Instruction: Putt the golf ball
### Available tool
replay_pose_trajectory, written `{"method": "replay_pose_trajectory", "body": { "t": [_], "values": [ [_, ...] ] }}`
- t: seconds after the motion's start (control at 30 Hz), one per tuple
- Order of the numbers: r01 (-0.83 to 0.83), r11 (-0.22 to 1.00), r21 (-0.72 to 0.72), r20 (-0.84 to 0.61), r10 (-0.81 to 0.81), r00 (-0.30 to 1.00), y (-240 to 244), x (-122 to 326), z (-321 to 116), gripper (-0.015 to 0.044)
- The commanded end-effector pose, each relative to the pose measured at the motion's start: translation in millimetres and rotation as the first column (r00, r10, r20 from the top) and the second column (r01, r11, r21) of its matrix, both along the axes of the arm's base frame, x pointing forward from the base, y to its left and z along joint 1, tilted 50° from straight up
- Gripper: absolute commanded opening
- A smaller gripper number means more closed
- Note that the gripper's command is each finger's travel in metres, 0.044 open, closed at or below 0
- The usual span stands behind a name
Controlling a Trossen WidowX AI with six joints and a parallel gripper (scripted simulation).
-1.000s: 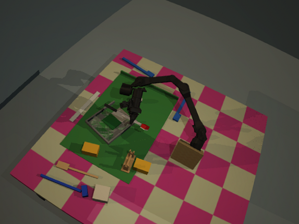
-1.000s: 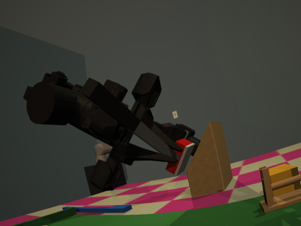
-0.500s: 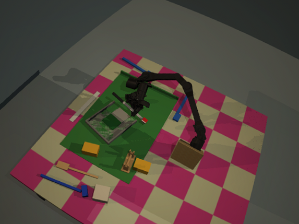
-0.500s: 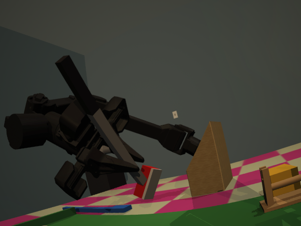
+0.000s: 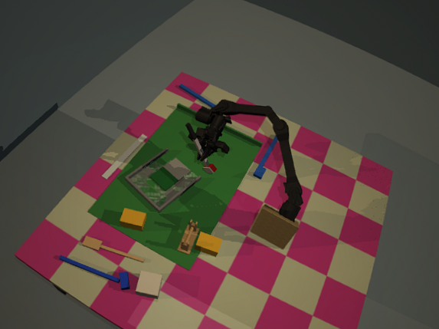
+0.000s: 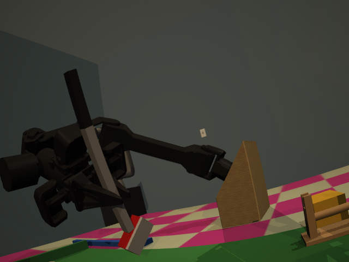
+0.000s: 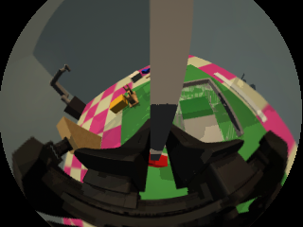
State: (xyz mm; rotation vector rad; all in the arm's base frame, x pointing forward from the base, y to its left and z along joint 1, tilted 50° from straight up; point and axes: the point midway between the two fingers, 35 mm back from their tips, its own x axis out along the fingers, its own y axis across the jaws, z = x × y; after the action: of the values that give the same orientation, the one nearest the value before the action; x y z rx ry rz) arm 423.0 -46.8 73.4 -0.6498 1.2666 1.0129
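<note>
The checkered surface (image 5: 302,265) carries the green mat (image 5: 208,201), my landmark. At the mat's centre sits the framed raised green (image 5: 164,178) with its grey ramp (image 5: 176,168) on the side toward my arm (image 5: 287,160). My arm reaches from its base, off the mat's right edge beside the wooden wedge (image 6: 242,189), over the mat's far half. My jaws (image 6: 119,196) are clamped on the shaft of the red putter (image 6: 98,158), which stands tilted, grip end up. Its red-and-grey head (image 5: 210,167) hangs low over the mat, just beside the ramp. I cannot make out the golf ball.
</note>
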Motion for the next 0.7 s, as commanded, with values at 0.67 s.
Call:
{"method": "replay_pose_trajectory", "body": {
  "t": [0.67],
  "values": [
    [-0.55, 0.828, -0.11, 0.386, 0.546, 0.744, -62, -9, 76, 0.0]
  ]
}}
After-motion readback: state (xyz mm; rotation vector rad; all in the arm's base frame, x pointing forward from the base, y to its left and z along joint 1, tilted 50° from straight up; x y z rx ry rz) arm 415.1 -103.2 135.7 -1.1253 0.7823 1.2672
